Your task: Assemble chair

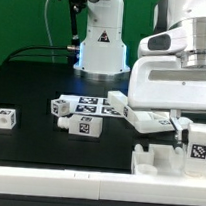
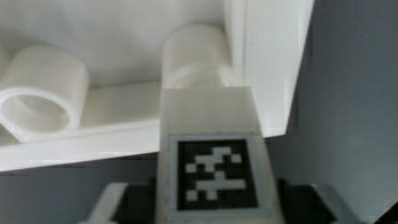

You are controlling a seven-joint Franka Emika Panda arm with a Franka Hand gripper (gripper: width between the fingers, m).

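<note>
My gripper (image 1: 192, 133) hangs low at the exterior view's right, over a white chair assembly (image 1: 167, 159) near the front edge. A tagged white bar (image 1: 199, 147) stands between its fingers. In the wrist view that bar (image 2: 217, 150) runs lengthwise between the two fingertips of my gripper (image 2: 217, 203), its far end meeting a round socket (image 2: 196, 50) beside a white slab (image 2: 276, 40). A second round socket (image 2: 45, 95) lies alongside. Both fingers (image 2: 125, 200) sit very close to the bar's sides; whether they press on it does not show. More tagged chair parts (image 1: 86, 108) lie mid-table.
A single tagged block (image 1: 4, 117) sits at the exterior view's left. The robot's white base (image 1: 101, 41) stands at the back, with cables trailing to its left. A long plain white rail (image 1: 55, 178) runs along the front edge of the black table.
</note>
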